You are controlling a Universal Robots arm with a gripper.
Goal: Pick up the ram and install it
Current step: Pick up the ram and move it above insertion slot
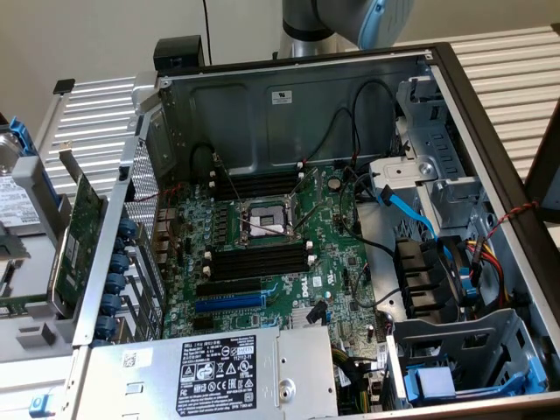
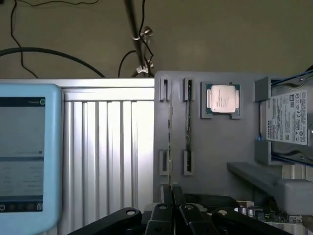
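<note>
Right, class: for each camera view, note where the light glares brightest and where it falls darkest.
Exterior view: the case's rear wall catches pale light, while the motherboard below it sits in shade. Wrist view: the ribbed metal surface glares almost white, the tablet screen glows pale blue, and the gripper shows only as a dark shape.

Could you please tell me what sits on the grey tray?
A processor chip lies in its recess; the ram stands edge-on in a slot, faces hidden. The gripper covers one tray end.
</note>
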